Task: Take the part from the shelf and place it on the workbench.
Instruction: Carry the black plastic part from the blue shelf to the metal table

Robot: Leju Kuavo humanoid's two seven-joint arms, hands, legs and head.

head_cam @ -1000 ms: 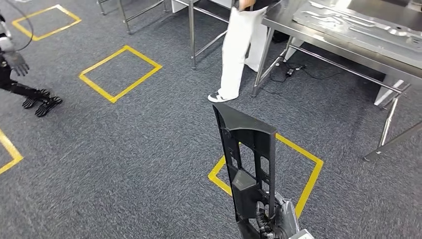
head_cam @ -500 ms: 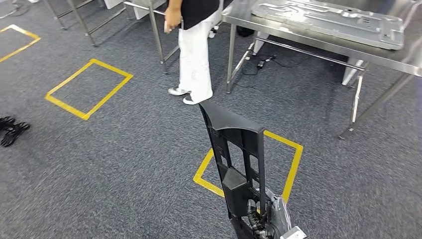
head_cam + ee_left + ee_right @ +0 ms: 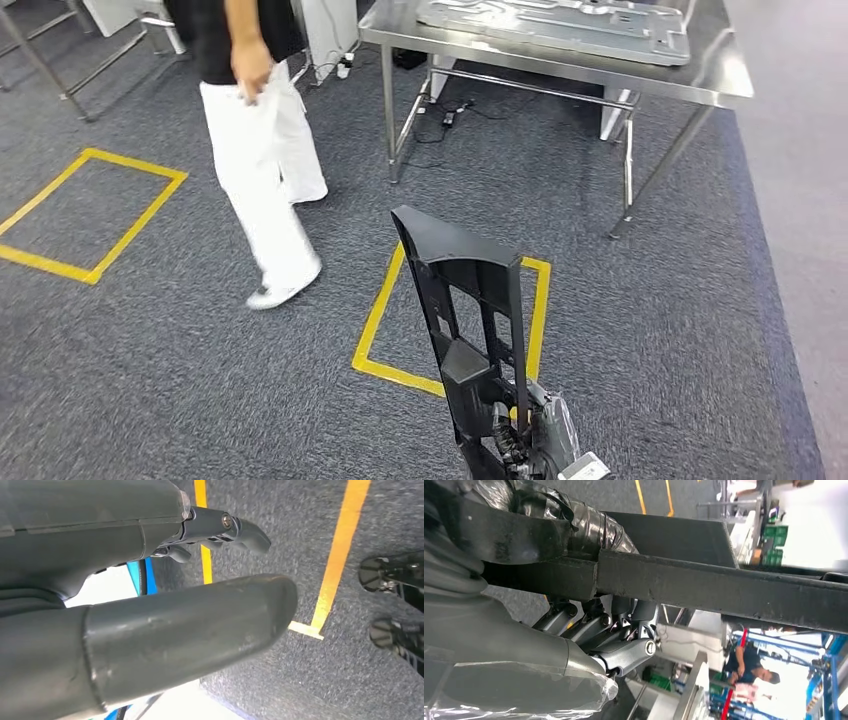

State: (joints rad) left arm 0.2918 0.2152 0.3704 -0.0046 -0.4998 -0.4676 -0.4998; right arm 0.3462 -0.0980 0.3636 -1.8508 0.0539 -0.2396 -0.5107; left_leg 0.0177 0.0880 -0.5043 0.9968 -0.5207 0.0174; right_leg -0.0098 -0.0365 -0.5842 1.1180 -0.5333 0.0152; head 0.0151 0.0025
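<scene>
Part [image 3: 473, 320]: long black plastic frame with slotted openings, held upright in front of the robot, low centre-right in the head view, its top end tilted slightly toward the left. Its lower end sits in the right robot hand [image 3: 525, 440], whose fingers are clamped around the frame's bar. Right wrist view confirms this: dark fingers [image 3: 594, 625] wrap under the black bar of the part [image 3: 724, 592], thumb on the other side. Hand cover is wrapped in clear plastic film.

Left robot hand [image 3: 150, 605]: thick grey thumb and darker fingers [image 3: 235, 527] apart, nothing between them, pointing down at the carpet [image 3: 280, 680].

Part is in the air over grey carpet, not on any surface. On the floor just behind it in the head view: a yellow tape square [image 3: 385, 335], partly hidden by the part.

Worktop [image 3: 720, 75]: stainless steel, on metal legs, well apart from the part, beyond the tape square at top centre-right. A large flat grey metal panel [image 3: 560, 25] with pressed shapes lies on it. Cables [image 3: 450, 105] lie on the floor under it.

Person [image 3: 262, 160] in white trousers and dark top stands on the carpet to the left of the part, between the worktop and a second tape square [image 3: 90, 215] at far left.
</scene>
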